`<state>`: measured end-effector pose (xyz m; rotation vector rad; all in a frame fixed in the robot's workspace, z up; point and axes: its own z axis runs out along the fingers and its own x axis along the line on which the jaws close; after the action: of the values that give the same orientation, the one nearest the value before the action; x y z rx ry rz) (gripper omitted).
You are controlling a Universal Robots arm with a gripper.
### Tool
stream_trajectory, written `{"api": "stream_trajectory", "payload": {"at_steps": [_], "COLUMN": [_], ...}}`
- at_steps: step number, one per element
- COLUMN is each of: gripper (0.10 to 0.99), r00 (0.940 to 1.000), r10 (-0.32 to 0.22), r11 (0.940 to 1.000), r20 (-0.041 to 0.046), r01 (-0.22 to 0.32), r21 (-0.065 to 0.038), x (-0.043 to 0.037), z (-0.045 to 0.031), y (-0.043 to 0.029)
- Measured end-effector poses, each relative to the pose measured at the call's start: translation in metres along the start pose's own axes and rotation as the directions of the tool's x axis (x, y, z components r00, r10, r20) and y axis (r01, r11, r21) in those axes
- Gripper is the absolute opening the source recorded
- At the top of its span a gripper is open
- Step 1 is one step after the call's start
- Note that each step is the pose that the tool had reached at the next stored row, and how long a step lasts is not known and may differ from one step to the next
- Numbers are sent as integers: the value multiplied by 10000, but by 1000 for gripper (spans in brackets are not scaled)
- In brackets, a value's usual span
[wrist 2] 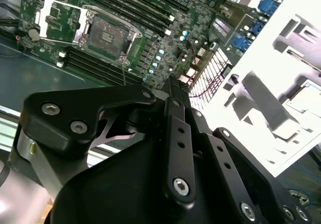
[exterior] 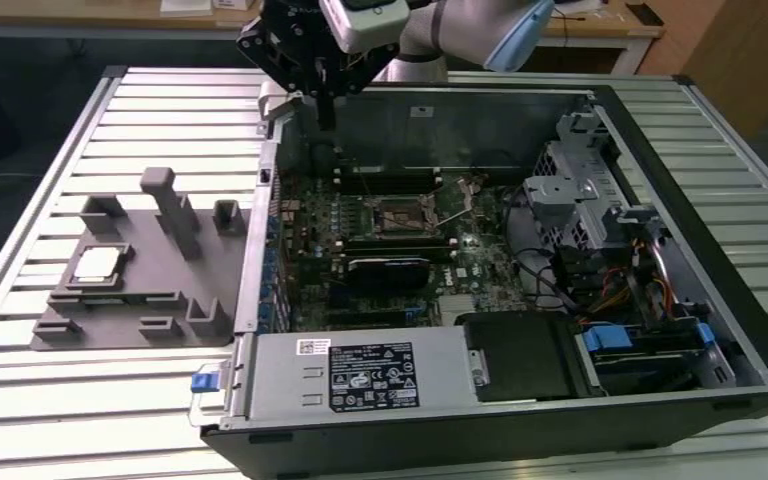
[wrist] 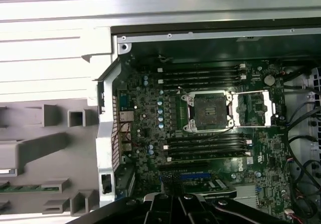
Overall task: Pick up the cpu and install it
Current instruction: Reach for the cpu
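Pincer well apart from cpu

Pale slatted metal table, wooden desk behind, dark floor around

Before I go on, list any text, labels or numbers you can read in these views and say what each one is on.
None can be read as text.
Large black label on the silver power supply box: print too small.
Small white sticker on the case's grey rear wall: blurred.
Green motherboard lettering: too small.
Pale silver square cpu: no legible marking.
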<state>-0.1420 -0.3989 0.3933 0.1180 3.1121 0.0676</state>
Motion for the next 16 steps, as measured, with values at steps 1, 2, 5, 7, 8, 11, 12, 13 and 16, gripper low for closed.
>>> {"api": "stream_trajectory", "payload": {"at_steps": [1,2,5,7,8,11,12,13,16], "gripper": [106,106,106,106,106,106,106,106,106], "r00": [10000,10000,10000,10000,10000,10000,10000,10000,10000], "r10": [-1,-1,0,0,0,-1,-1,-1,0], "r11": [10000,10000,10000,10000,10000,10000,10000,10000,10000], "r20": [1,1,3,4,4,5,5,5,8], "r01": [1,1,0,0,0,1,1,1,0], "r21": [0,0,-1,-1,-1,-1,-1,-1,-1], "x": [16,31,86,121,137,187,204,222,284], "z": [-1,0,-2,-3,-4,-5,-5,-6,-8], "y": [-1,-2,-6,-9,-10,-14,-15,-17,-22]}}
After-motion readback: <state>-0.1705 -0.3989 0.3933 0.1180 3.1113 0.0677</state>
